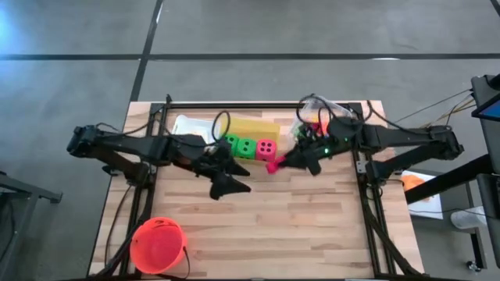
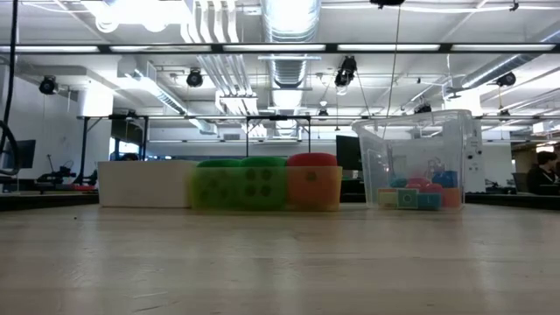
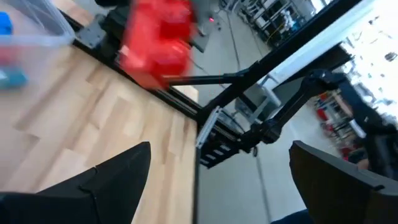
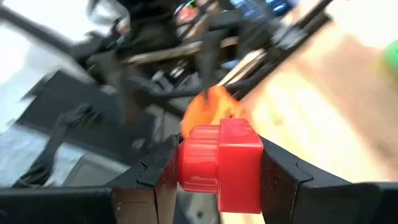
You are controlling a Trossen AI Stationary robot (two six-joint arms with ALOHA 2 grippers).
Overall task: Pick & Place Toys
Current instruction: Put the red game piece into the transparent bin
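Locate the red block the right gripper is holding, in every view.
High view: red block at the right gripper, centre of table, just below the pink-red die.
Low view: not in it.
Left wrist view: blurred red block, upper left.
Right wrist view: block clamped between fingers.
Shared landmark: clear bin, also in low and left wrist views.

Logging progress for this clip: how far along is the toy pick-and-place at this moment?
Done: nothing visibly in the orange-red bucket. In hand: the right gripper is shut on a red block over mid-table; the left gripper is open, empty. Left: three dice in a row, blocks in the clear bin.
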